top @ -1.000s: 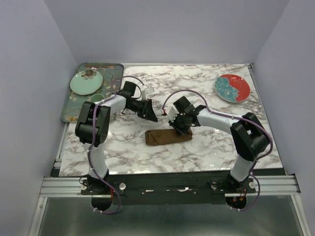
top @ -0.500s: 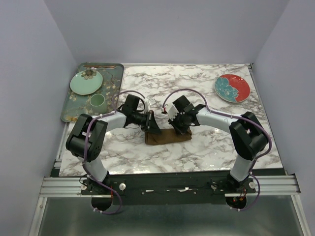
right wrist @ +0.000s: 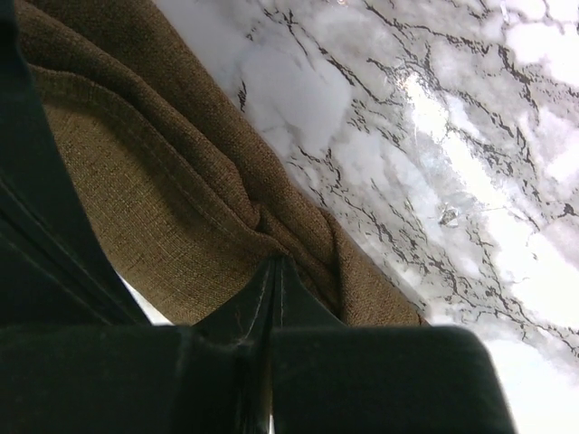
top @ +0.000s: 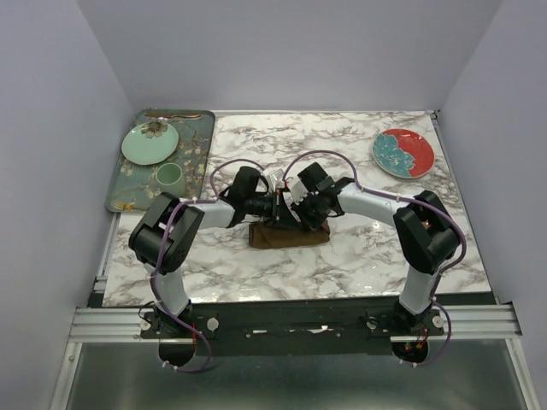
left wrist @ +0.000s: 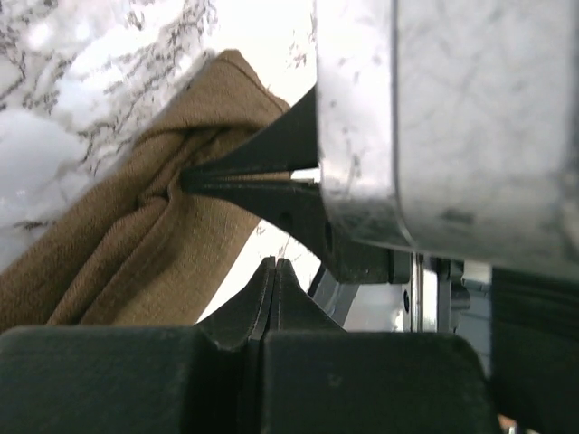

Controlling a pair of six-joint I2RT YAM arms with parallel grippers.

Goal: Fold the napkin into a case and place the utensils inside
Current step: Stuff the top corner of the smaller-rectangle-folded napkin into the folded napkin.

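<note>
Though folded narrow, napkin (top: 282,237) brown, creased

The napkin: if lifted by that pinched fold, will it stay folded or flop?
Likely floppy: the napkin bunches into soft creases where the right claw nips it. Probably light and grippy, judging by its thin layers and coarse matte weave. If pushed, the loose stacked layers may slide apart on the smooth marble table.

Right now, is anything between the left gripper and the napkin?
Partly. In the left wrist view the right gripper, jaws pinched on a fold of the napkin, sits just ahead of the left gripper, whose jaws are closed. The cloth to the left of that pinch looks unobstructed.
</note>
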